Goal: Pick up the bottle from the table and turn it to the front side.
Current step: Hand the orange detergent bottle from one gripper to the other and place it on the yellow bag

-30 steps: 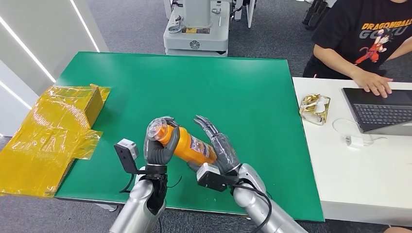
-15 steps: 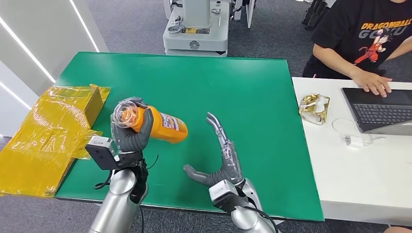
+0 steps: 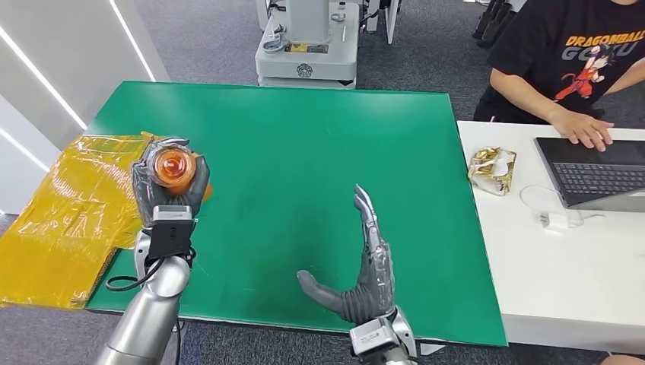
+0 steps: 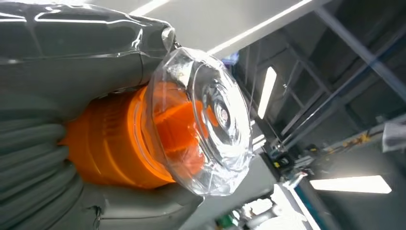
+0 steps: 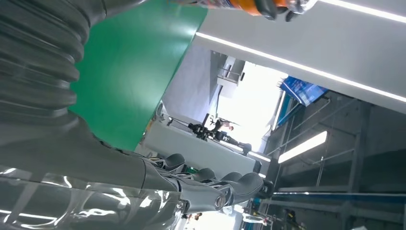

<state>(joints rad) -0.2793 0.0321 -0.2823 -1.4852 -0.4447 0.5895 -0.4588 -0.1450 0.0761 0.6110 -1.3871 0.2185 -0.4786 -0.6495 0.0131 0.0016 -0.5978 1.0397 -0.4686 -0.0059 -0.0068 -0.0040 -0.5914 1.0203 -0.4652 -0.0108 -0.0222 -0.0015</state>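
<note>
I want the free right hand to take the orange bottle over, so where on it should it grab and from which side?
Probably the orange body below the left hand. The bottle is held at the table's left edge with its clear cap pointing up at the head camera, fingers wrapped just behind the cap. The open right hand could come in from the bottle's right, under that grip; the lower body is mostly hidden.

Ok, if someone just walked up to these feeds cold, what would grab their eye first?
Probably the orange bottle, gripped in the left hand above the left edge of the green table, its clear cap pointing at the head camera. Next, the right hand, held open and empty over the table's near edge. Then the crinkled yellow wrapping to the left of the table.
</note>
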